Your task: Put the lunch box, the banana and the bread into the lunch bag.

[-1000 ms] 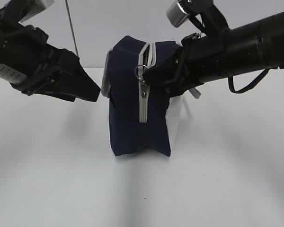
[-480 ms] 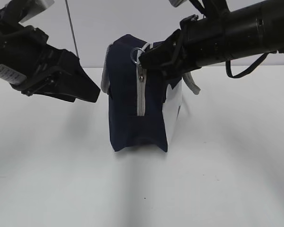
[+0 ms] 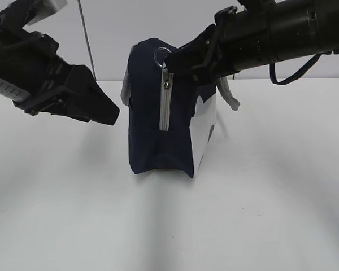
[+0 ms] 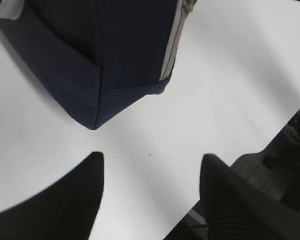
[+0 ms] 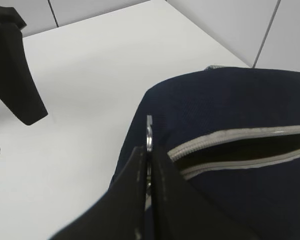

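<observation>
The ring pull (image 5: pixel 149 134) of the boxy navy-blue fabric lunch bag (image 3: pixel 158 124) is pinched flat by the right gripper (image 5: pixel 149 156), bag right under its tips; the ring could easily slip out, or the unheld bag get dragged over, since the left gripper (image 4: pixel 150 187) hangs spread and empty beside it; lunch box, banana, bread not seen.

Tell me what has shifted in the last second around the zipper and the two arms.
The right gripper, shut on the ring pull, rose and lifted it at the top corner of the lunch bag; the bag swung, showing more white panel. The left gripper stayed open beside the bag, touching nothing.
</observation>
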Tool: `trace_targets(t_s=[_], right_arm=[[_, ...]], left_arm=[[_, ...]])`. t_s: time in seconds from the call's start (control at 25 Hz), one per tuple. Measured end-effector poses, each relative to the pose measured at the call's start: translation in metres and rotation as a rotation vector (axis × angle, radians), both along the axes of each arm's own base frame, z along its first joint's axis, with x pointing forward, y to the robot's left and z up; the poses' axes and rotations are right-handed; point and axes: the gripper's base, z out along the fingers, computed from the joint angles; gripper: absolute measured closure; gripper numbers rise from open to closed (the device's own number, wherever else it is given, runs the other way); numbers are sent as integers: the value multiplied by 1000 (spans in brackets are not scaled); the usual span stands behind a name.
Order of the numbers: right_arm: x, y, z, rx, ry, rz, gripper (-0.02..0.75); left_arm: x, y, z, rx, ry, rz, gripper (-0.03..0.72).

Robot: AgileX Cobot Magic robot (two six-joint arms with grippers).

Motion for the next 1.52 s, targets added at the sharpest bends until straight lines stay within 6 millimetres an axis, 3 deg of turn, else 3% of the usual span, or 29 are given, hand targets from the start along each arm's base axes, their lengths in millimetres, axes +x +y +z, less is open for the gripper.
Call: trace_targets(t_s=[0.32, 0.56, 0.92, 1.52], right_arm=[[-2, 0, -1, -26, 8, 23, 754], [-3, -1, -2, -38, 12, 26, 754], [0, 3, -15, -42, 64, 58, 754], [3, 5, -22, -37, 94, 68, 754]], left_arm=[[-6, -11, -14, -98, -189, -226, 264], [-7, -6, -39, -83, -233, -184, 237], [1, -9, -58, -28, -260, -259, 185], [25, -14, -82, -17, -294, -175, 180]])
